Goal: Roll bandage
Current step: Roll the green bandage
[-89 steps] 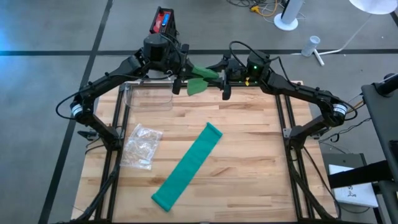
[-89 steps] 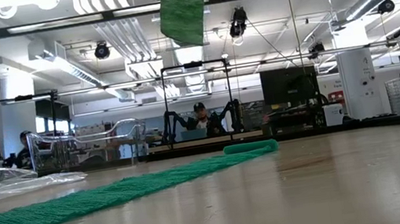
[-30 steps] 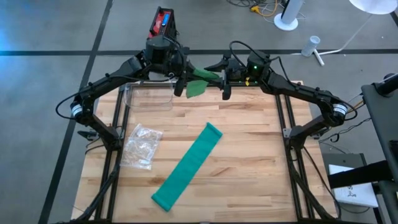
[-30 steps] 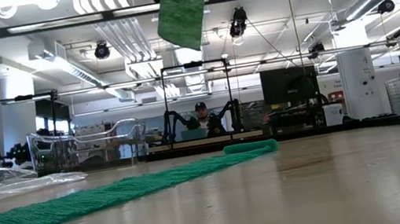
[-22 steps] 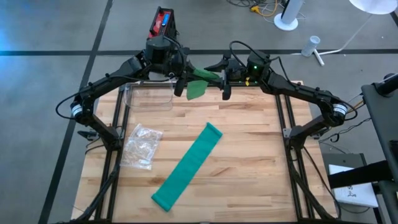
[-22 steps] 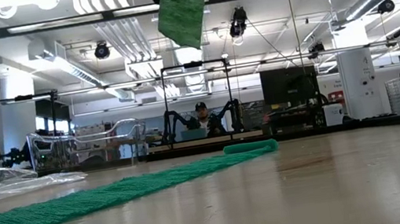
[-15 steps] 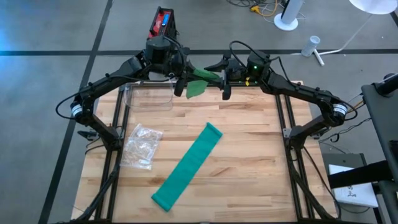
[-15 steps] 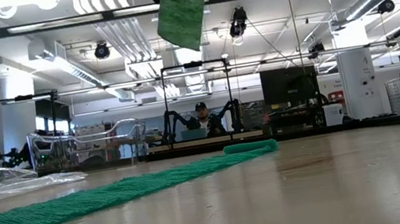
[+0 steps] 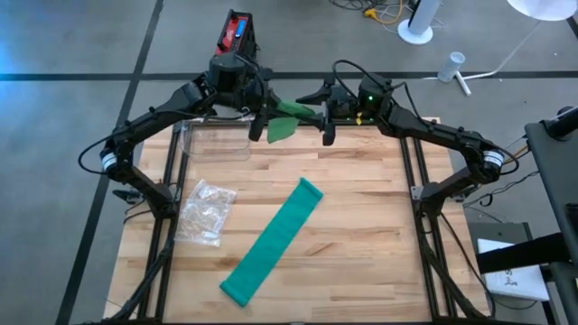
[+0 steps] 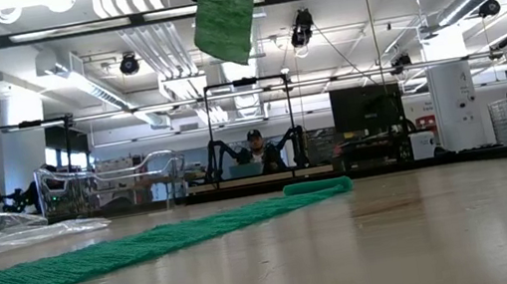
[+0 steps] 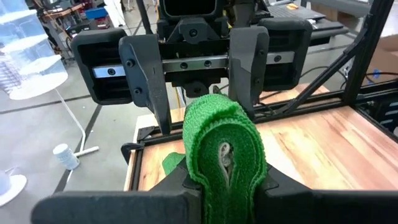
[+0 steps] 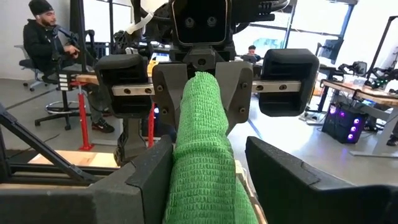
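Two grippers met nose to nose above the far edge of the wooden slatted table, at twelve o'clock on it in the high view: the left gripper had its dark fingers pressed shut on a small green woven bandage, which showed end-on as a folded loop between them, while the right gripper held its wider-set fingers on either side of the same cloth, apart from it on at least one side and so seemingly not clamping it. That held bandage ran roughly along the line joining the two wrists, with a loose flap hanging down toward six o'clock. Judged from this, any winding would turn about that wrist-to-wrist axis. Well apart, toward six o'clock on the table, a long teal-green elastic bandage strip lay flat and unrolled, its long axis running from one o'clock to seven o'clock, about equally far from both arms.
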